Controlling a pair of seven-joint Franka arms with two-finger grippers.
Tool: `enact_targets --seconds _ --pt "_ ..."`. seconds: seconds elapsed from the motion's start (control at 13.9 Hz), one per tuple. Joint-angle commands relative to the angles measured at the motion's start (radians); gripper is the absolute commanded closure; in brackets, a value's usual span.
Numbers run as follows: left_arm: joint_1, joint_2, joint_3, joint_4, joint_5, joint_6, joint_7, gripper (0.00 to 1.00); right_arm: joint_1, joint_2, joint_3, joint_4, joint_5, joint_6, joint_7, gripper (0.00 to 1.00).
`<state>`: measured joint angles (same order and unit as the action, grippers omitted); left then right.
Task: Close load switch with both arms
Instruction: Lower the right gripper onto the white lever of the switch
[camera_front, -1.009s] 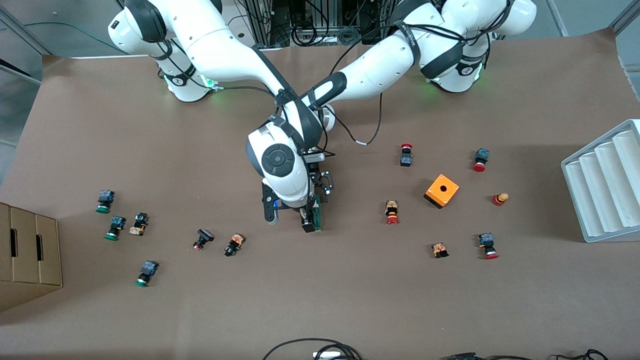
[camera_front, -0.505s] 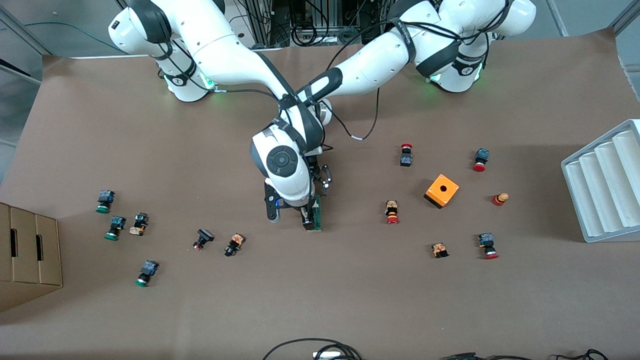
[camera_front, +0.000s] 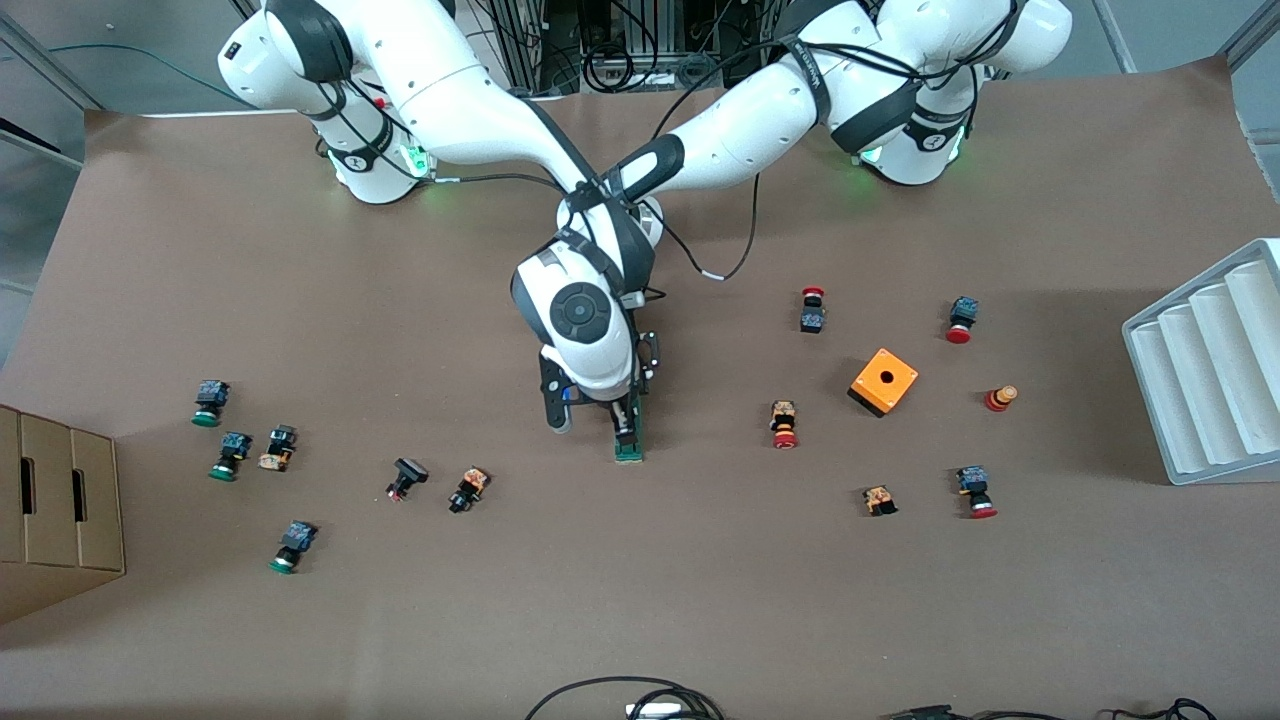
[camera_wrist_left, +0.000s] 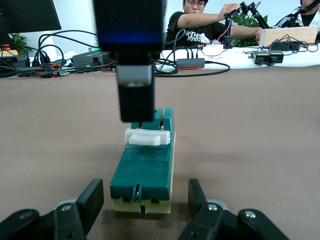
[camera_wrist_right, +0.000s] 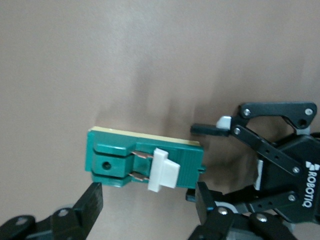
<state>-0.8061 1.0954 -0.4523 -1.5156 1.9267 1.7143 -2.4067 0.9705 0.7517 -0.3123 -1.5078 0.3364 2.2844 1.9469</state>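
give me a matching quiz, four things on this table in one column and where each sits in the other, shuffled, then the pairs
Things:
1. green bar-shaped load switch with white lever
2. orange box with round hole
3. white ridged tray
4. brown cardboard box

Places:
a. among the red-capped push buttons, toward the left arm's end
b. at the table edge, right arm's end
c. mid-table, between the open fingers of the left gripper, with the open right gripper over it
d. at the table edge, left arm's end

Pairs: 1-c, 2-a, 3-d, 4-b
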Motion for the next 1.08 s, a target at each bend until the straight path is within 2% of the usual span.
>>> enact_targets --seconds 0.0,0.29,0.43,1.01 --pt "-0.001 -0.002 -0.003 0.006 -0.006 -0.016 0.017 0.29 0.017 -0.005 -0.010 -0.020 0.032 0.023 0.006 0.16" --pt "-0.001 0.000 -0.003 0.006 -0.008 -0.016 0.017 0.36 0.017 -0.003 -0.010 -0.051 0.032 0.065 0.006 0.18" --pt "-0.001 0.000 -0.003 0.006 -0.005 -0.016 0.017 0.42 0.016 -0.002 -0.010 -0.055 0.032 0.079 0.001 0.23" --pt "-0.001 0.000 -0.003 0.006 -0.003 -0.018 0.015 0.49 0.017 0.018 -0.008 -0.057 0.030 0.115 -0.002 0.28"
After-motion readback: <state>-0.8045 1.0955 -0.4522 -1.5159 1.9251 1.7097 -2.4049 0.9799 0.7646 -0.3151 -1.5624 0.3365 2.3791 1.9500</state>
